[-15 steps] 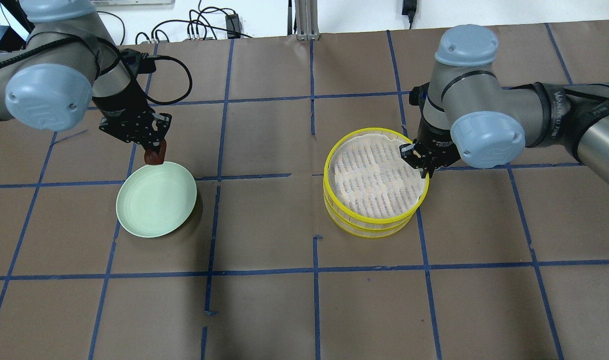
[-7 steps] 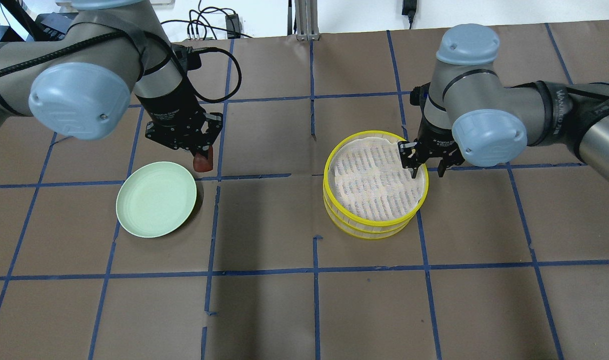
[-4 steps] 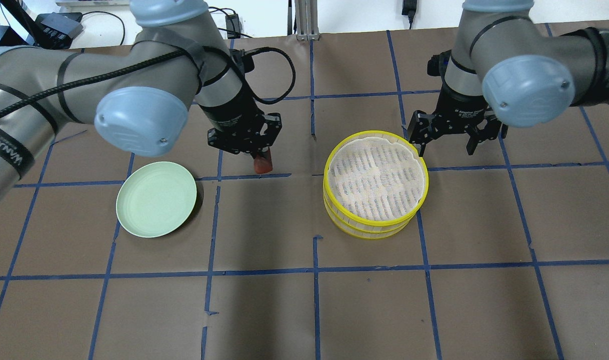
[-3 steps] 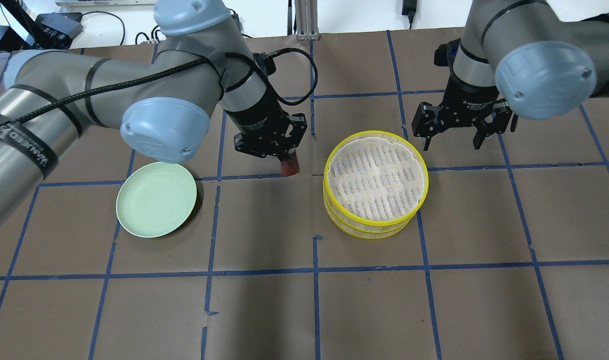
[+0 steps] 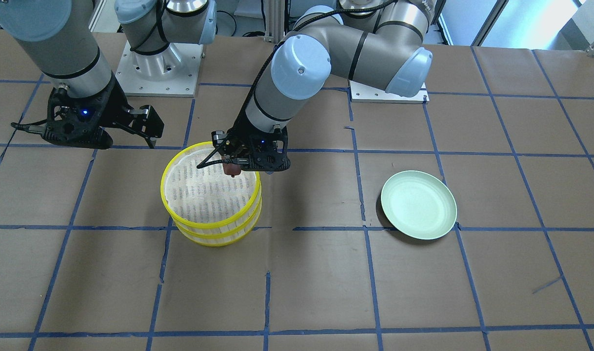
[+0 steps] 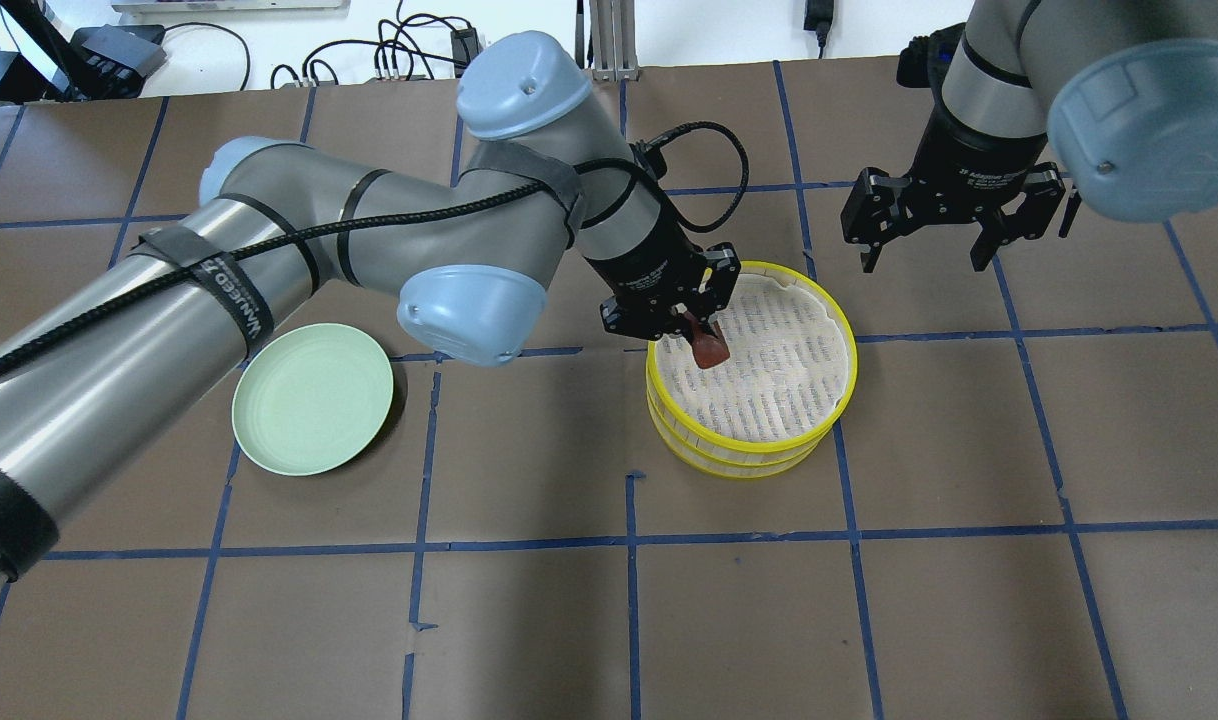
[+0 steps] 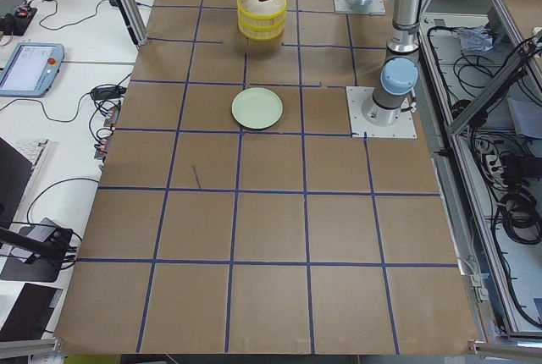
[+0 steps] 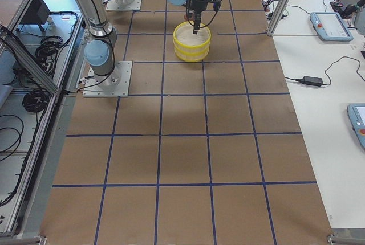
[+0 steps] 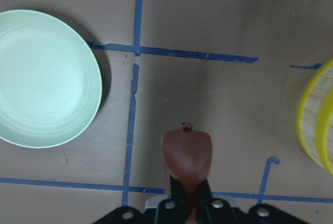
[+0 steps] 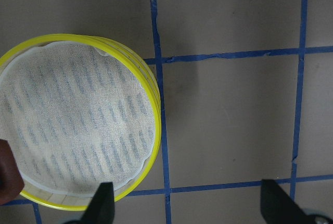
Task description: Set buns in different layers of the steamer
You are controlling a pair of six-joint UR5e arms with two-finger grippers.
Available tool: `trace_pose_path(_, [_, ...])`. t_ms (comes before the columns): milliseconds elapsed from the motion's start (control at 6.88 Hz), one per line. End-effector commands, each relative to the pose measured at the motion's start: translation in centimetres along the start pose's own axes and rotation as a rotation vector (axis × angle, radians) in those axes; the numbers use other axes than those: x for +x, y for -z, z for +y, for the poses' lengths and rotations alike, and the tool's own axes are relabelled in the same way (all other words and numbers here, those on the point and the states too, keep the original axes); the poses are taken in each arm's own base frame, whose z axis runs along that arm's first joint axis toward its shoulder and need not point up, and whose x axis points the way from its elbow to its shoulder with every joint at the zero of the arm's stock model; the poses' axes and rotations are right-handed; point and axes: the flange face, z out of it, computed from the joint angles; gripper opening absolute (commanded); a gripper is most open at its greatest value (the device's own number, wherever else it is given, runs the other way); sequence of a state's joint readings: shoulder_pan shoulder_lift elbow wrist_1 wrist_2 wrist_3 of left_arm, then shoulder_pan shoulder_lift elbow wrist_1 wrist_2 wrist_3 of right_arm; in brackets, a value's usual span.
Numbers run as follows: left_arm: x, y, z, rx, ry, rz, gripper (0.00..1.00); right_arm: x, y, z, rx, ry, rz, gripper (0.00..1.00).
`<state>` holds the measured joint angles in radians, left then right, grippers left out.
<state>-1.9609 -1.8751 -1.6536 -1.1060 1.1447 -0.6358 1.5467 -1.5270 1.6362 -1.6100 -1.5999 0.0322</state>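
Note:
Two yellow-rimmed steamer trays (image 6: 853, 360) stand stacked right of the table's middle, and the top one shows only its whitish liner (image 6: 784, 375). My left gripper (image 6: 704, 338) is shut on the reddish-brown bun (image 6: 711, 350) and holds it just above the top tray's near-left edge; the bun also shows in the front view (image 5: 232, 168) and in the left wrist view (image 9: 187, 153). My right gripper (image 6: 924, 250) is open and empty, raised beyond the stack's far right. The stack fills the left of the right wrist view (image 10: 78, 125). The white bun is out of view.
An empty pale green plate (image 6: 312, 398) lies on the table to the left of the stack, to its right in the front view (image 5: 418, 204). The brown table has blue tape lines (image 6: 629, 545). Cables (image 6: 409, 50) lie along the far edge.
My left arm carried the brown bun from beside the green plate rightward to above the top tray. My right gripper left the tray's far-right rim, opened, and moved up and back.

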Motion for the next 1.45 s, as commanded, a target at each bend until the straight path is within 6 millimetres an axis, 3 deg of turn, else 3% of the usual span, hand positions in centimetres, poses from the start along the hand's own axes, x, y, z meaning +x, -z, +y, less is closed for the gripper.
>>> trace_pose_path(0, [0.2, -0.8, -0.2, 0.006, 0.016, -0.015, 0.99, 0.0, 1.6, 0.6, -0.042, 0.011, -0.002, 1.00])
trace_pose_path(291, [0.5, 2.5, -0.3, 0.074, 0.034, -0.096, 0.99, 0.0, 3.6, 0.3, -0.028, 0.000, 0.000, 1.00])
trace_pose_path(581, [0.8, 3.8, -0.2, 0.083, 0.029, -0.094, 0.99, 0.0, 4.2, 0.1, -0.015, 0.000, -0.002, 1.00])
trace_pose_path(872, [-2.9, 10.0, -1.0, 0.201, -0.025, -0.241, 0.97, 0.1, 5.0, -0.1, 0.001, -0.001, -0.001, 1.00])
trace_pose_path(1308, [-9.7, 18.7, -2.3, 0.220, -0.228, -0.387, 0.95, 0.1, 4.5, -0.2, -0.002, 0.003, 0.003, 1.00])
